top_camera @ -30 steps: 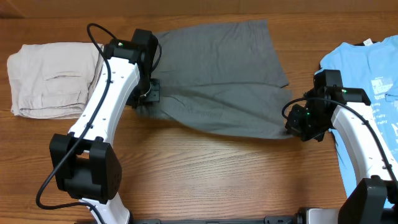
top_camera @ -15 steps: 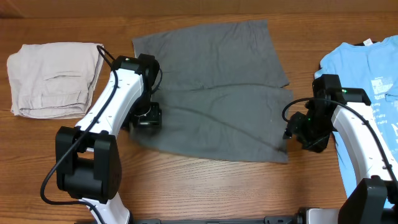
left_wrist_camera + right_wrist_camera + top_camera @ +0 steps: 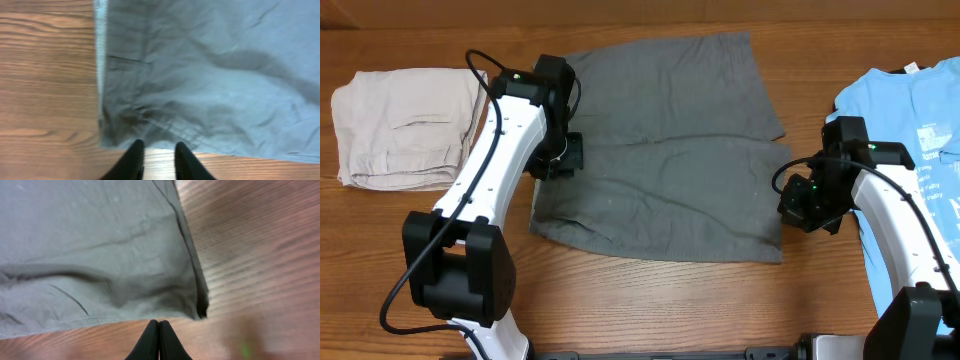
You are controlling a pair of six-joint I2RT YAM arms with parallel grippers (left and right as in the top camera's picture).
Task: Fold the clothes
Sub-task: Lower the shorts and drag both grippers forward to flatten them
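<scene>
Warm wood-grain table [image 3: 650, 300] filling the overhead view, with nothing of the room beyond it but a plain brown strip along the far edge. Mid-table, dark-grey shorts [image 3: 670, 150] spread flat, doubled over with a crease line across the middle. To the left, well apart, a folded beige garment [image 3: 405, 125]; at the right edge, a light-blue T-shirt [image 3: 910, 120] with white print. Left gripper [image 3: 560, 158] at the shorts' left edge, fingertips [image 3: 134, 157] a narrow gap apart, bare wood between, nothing held. Right gripper [image 3: 798, 205] just off the right hem, pinched fully together on nothing. Compared with a second ago: near hem no longer drawn up on a slant, now flat and closer to the front. Compared with half a second ago: left gripper farther back along the edge, near-left corner uncovered; right gripper scarcely shifted.
</scene>
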